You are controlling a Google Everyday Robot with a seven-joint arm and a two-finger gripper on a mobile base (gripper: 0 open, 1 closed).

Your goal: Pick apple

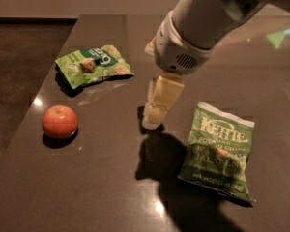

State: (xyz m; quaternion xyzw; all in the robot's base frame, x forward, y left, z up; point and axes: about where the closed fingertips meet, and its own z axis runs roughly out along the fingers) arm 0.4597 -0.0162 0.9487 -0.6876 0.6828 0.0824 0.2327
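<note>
Plainly, the apple sat upright near the left edge of the dark table, well apart from the gripper. The gripper hung tip-down over the middle of the table beneath the white arm; whether it was spread or closed could not be told. Of 2 bags, the green snack bag lay behind the apple, and the Kettle chip bag lay near the gripper's other side.
</note>
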